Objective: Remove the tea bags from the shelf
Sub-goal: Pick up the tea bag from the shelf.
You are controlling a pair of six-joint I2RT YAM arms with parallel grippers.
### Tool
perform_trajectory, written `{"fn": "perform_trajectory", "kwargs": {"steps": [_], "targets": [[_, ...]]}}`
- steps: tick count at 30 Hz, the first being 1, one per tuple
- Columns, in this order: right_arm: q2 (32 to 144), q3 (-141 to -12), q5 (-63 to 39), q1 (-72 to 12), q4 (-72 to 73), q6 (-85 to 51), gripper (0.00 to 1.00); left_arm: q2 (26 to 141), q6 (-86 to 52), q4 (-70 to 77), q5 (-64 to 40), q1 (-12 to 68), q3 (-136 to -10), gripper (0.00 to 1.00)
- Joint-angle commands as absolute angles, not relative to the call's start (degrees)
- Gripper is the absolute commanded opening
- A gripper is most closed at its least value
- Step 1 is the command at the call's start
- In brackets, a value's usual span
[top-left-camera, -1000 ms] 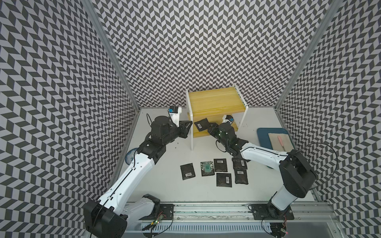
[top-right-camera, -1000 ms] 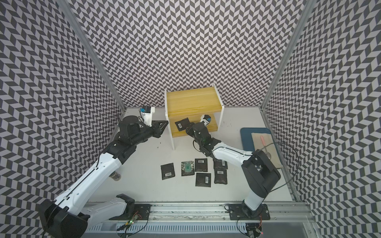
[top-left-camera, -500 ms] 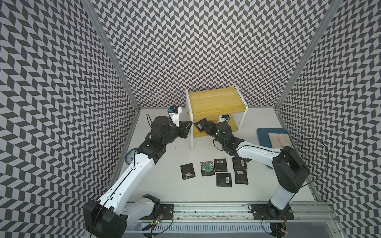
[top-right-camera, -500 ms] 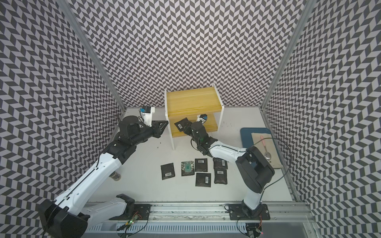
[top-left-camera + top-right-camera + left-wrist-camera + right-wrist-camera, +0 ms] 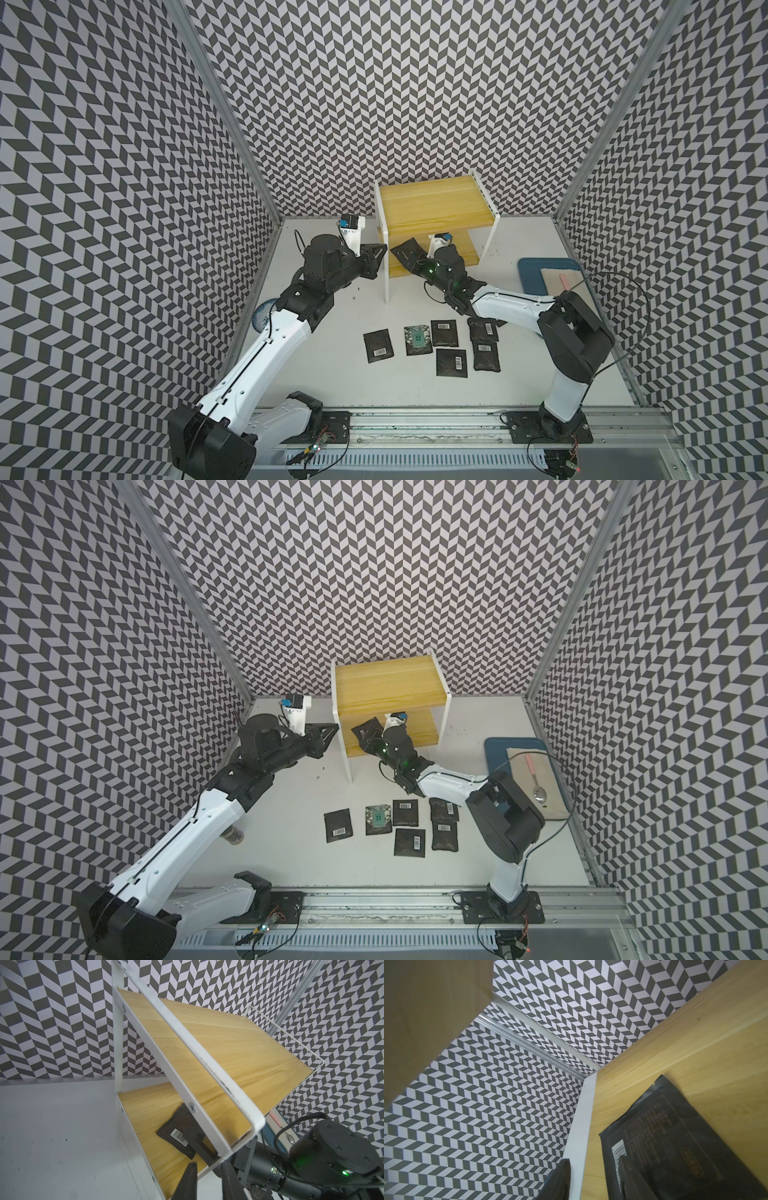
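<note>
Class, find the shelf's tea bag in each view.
In a top view: tea bag beside the white shelf leg.
In a top view: tea bag beside that leg.
Left wrist: barcode showing, partly behind the frame bar.
Right wrist: close up, barcode showing.
Shared landmark: yellow lower board.

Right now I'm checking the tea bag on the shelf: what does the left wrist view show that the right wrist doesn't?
Only the left wrist: the shelf's upper board from above, the table and the right arm. Only the right wrist: the tea bag with its printed grid close up. Both: that tea bag on the lower board, barcode label showing.
</note>
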State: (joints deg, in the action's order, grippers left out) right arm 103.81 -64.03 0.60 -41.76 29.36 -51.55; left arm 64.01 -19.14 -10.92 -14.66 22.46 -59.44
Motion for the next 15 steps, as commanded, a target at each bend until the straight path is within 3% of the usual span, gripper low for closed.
{"fn": "perform_trajectory", "kwargs": {"steps": [1, 7, 12, 15], "targets": [[105.4, -63.8, -0.5, -42.4, 28.4, -50.2, 0.42, 62.7, -19.2, -10.6, -13.0, 21.5, -58.8, 0.24], [99.1, -61.5, 8.4, -42.3, 25.7, -46.9, 0.46, 62.8, -19.2, -10.6, -13.1, 21.4, -58.9, 0.24], [93.9, -59.5, 18.7, -42.0, 23.0, -44.6, 0.64, 62.5, -19.1, -10.6, -13.2, 21.4, -58.6, 0.24], [94.7, -63.8, 20.6, -41.1, 14.3, -44.2, 0.73, 62.4, -19.2, -10.5, -13.1, 21.3, -58.5, 0.24]]}}
